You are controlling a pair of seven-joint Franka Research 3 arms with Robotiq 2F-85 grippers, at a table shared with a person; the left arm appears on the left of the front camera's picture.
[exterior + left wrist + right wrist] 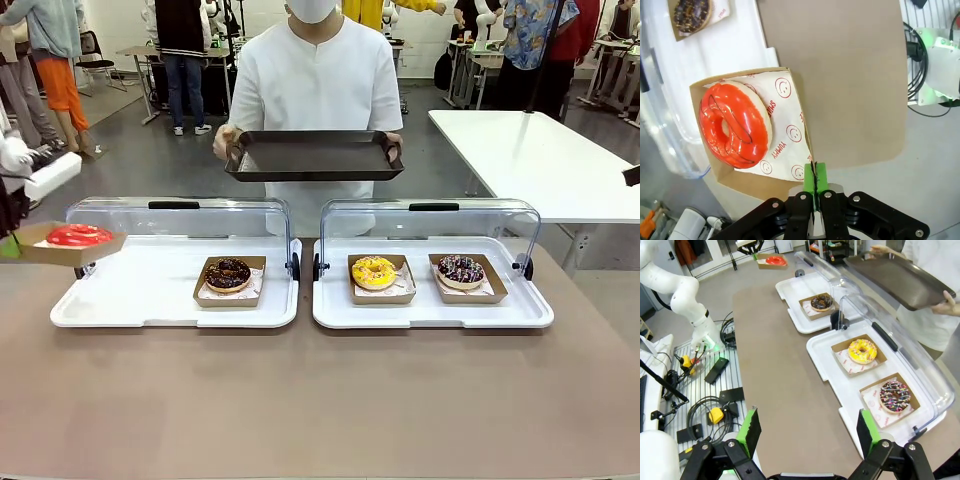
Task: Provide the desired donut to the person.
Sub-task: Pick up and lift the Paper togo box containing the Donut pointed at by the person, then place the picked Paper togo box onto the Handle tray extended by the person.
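Red donut (pixel 735 125) in box (pixel 747 181): one; other donuts (pixel 374 271) three.

A: What do we see of the robot's own build?
B: We see the left gripper (pixel 814 175): black linkages, round silver screw heads, bright green pads (pixel 822 174). The right gripper (pixel 809 432) we find built alike, black with green and silver.
A: And the arm?
B: In the right wrist view we make out the left arm (pixel 682 287), glossy white, in rounded segments, with a green glow near its foot.
A: The person?
B: We note the person (pixel 315 90) wears a plain white short-sleeved T-shirt and a white face mask.
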